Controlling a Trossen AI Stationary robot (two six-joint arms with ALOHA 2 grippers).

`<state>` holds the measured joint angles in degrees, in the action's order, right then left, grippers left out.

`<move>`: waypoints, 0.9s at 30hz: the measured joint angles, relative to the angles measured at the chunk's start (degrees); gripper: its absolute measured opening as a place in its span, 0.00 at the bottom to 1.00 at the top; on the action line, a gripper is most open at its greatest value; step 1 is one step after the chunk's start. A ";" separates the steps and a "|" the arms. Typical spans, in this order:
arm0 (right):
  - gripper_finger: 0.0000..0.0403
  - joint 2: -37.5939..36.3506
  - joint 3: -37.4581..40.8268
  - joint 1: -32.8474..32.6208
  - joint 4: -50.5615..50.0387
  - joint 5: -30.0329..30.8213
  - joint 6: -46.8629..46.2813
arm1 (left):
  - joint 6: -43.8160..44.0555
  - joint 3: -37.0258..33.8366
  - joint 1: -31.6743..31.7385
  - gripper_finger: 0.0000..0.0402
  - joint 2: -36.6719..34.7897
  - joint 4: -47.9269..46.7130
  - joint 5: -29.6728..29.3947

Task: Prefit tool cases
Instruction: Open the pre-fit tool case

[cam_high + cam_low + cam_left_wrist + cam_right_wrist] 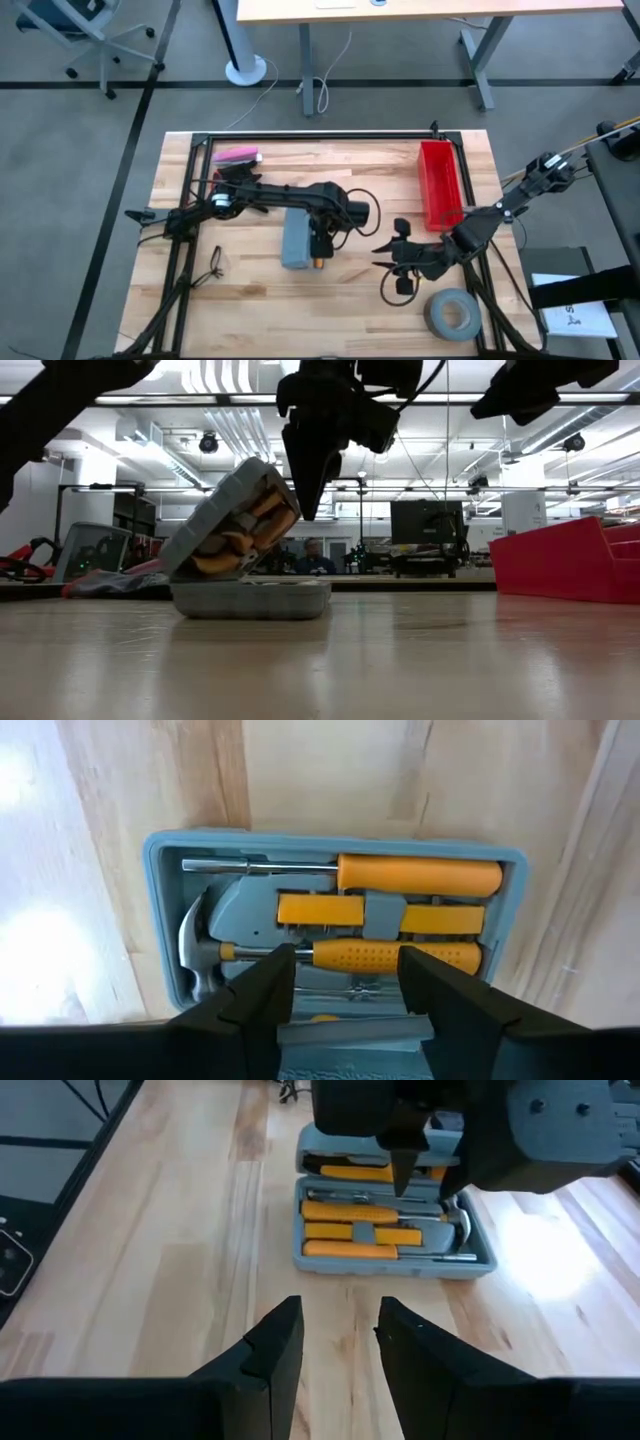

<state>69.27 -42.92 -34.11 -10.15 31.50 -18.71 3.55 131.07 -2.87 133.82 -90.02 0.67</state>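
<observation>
The grey-blue tool case (296, 240) sits mid-table with its lower half (250, 600) flat on the wood. Its lid (225, 500) is raised about halfway, hinged on the table's left side. A hammer and orange-handled tools (400, 880) lie in moulded slots. My left gripper (308, 510) points straight down at the lid's free right edge, shut on it. My right gripper (340, 1315) hovers open to the case's right (378, 256), aimed at it and touching nothing. My left gripper has the middle of the lid's free edge (350, 1032) between its two fingers. The fingers come from above, pointing down, and stand one behind the other along that edge (296, 500). The lid is tilted up on its hinge, and the lower half stays on the table.
A red bin (438, 180) stands at the far right. A grey tape roll (452, 313) lies near the right front corner. A pink object (237, 155) sits at the far left, and a small black item (215, 262) left of the case. Black frame rails border the table.
</observation>
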 joint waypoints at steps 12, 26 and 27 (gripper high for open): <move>0.28 1.01 9.01 1.15 14.78 -0.69 -0.53 | 0.31 0.04 -0.53 0.46 -0.70 0.01 0.00; 0.31 9.97 15.24 4.55 32.82 -3.71 -0.74 | 0.46 0.04 -0.59 0.46 -0.70 0.00 -0.02; 0.32 11.38 15.24 5.03 34.21 -4.31 -0.51 | 0.46 0.04 -0.59 0.46 -0.70 0.00 -0.04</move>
<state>80.65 -27.68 -29.08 24.05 27.19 -19.22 4.01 131.11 -3.46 133.12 -90.02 0.63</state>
